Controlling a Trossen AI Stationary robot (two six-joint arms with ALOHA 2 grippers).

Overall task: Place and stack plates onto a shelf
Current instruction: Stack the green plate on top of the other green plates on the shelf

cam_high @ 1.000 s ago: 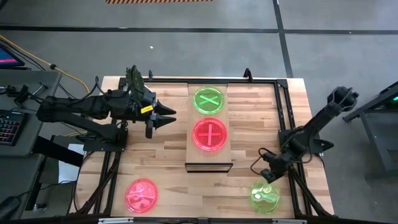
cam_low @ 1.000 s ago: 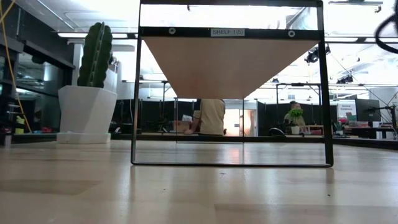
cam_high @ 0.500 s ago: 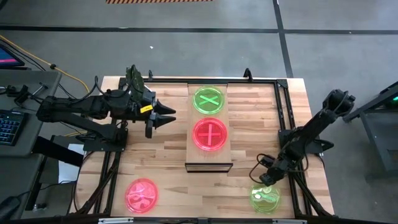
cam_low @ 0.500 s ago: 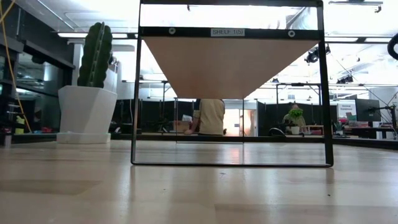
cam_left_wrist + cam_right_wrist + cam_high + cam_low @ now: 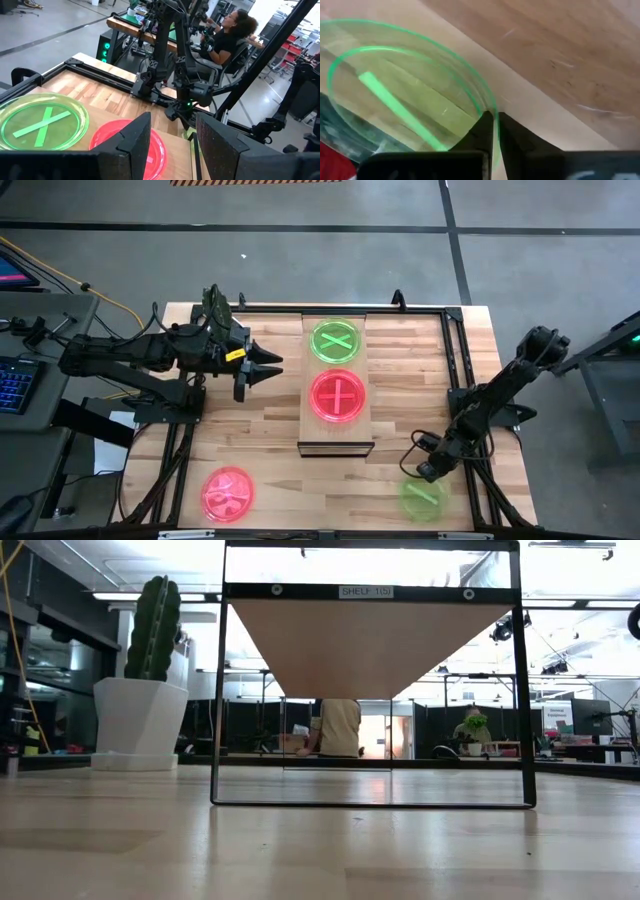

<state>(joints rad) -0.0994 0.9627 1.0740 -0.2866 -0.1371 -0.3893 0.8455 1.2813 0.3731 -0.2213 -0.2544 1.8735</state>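
A green plate [image 5: 335,340] and a pink-red plate [image 5: 337,396] lie flat on the light-wood shelf [image 5: 337,436] in the middle of the table. Another pink-red plate [image 5: 228,493] lies on the table at the near left. My right gripper [image 5: 429,472] is shut on a green plate [image 5: 423,497] with a bar mark at the near right. My left gripper [image 5: 270,369] is open and empty, level, left of the shelf. Its wrist view [image 5: 172,125] shows the shelf's green plate [image 5: 42,122] and pink-red plate [image 5: 107,137]. My right gripper pinches the green plate's rim [image 5: 485,102] on its far side, one finger [image 5: 481,127] inside the plate and one outside. The fingers slant down from the table's far right. I cannot tell whether the plate is off the table.
A white pot with a cactus [image 5: 140,715] stands beyond the table, at the left of the low view. The shelf's dark frame [image 5: 372,590] rises in the low view. Dark rails [image 5: 455,360] run along the table's sides. A person [image 5: 225,37] sits beyond the table.
My right gripper has come down onto the green plate's far rim. The plate now shows one plain bar.
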